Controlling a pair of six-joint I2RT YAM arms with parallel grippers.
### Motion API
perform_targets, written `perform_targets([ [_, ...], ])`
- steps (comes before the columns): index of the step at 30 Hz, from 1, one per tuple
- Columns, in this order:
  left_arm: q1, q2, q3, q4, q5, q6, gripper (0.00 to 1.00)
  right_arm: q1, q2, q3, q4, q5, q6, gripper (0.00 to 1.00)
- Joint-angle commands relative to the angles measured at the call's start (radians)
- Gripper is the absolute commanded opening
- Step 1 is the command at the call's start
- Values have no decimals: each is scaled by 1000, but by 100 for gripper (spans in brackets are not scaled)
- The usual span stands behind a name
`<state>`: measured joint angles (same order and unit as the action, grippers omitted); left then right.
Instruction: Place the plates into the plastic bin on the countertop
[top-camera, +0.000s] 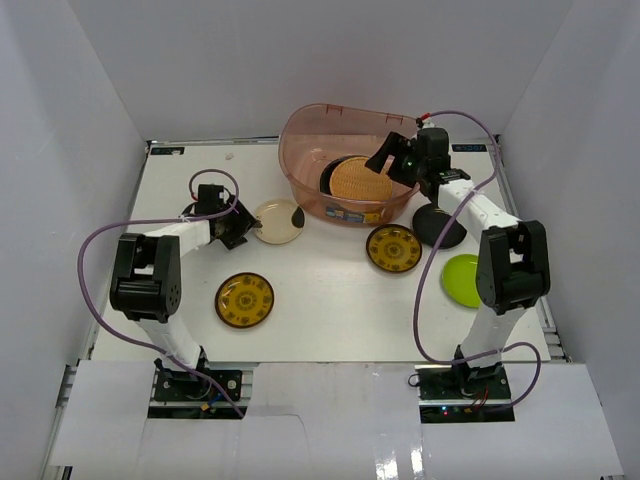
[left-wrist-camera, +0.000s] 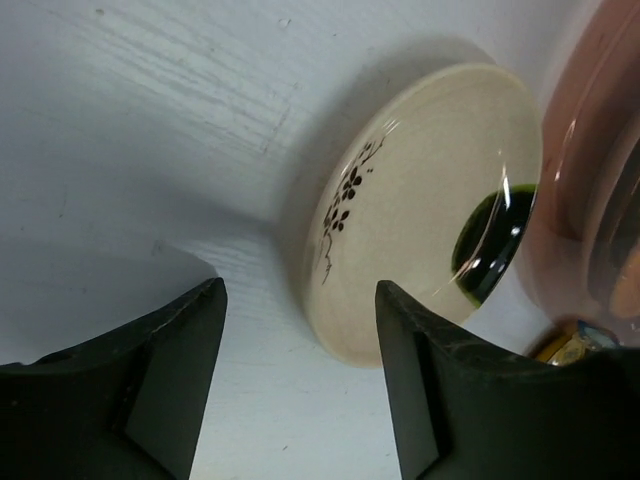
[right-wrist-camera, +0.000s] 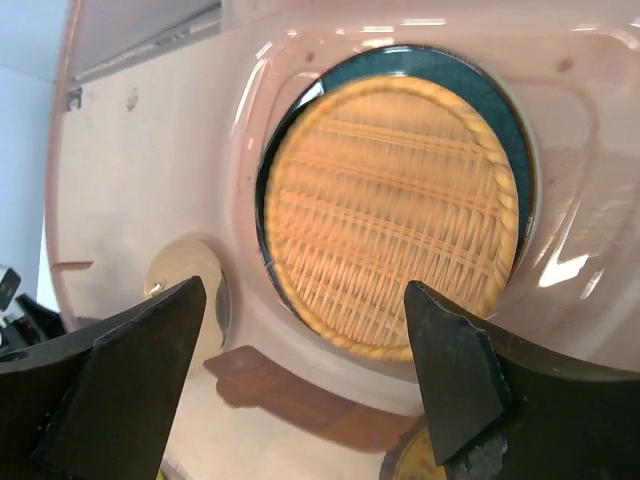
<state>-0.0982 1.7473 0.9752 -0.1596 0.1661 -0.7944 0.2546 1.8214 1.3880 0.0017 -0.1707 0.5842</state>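
The plastic bin stands at the back of the countertop. In it a woven tan wicker plate lies on a dark teal plate; both show in the right wrist view, wicker over teal. My right gripper is open and empty above the bin's right side. A cream plate with a dark spot lies by the bin's left front. My left gripper is open and empty just left of it, jaws low over the table before its rim.
On the countertop lie two yellow-patterned brown plates, a black plate under the right arm, and a lime green plate at the right. The bin's wall touches the cream plate's far side. White walls enclose the table.
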Motion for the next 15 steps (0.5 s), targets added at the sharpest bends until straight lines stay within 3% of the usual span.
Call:
perform_targets([
  [1,2,44,28,52,21,-25,70,-3,-163,-68,26,46,-53,86],
  [4,0,89,60,71,36,-28,56,40,-314,-215,72,72,-73,84],
  [6,0,110,82,74,33,-25,39,84,-371,-302,92,80,-87,77],
  [7,0,127,88,81,30,-23,35,147,-396,-344,101,79,-93,73],
  [8,0,135,97,81,24,-19,23,188,-433,-422,118,76,-93,67],
  [11,0,153,115,65,1,-5,0,404,-452,-544,145,91,-84,65],
  [15,2,91,93,46,-54,18,0,648,-334,-580,263,33,-6,77],
])
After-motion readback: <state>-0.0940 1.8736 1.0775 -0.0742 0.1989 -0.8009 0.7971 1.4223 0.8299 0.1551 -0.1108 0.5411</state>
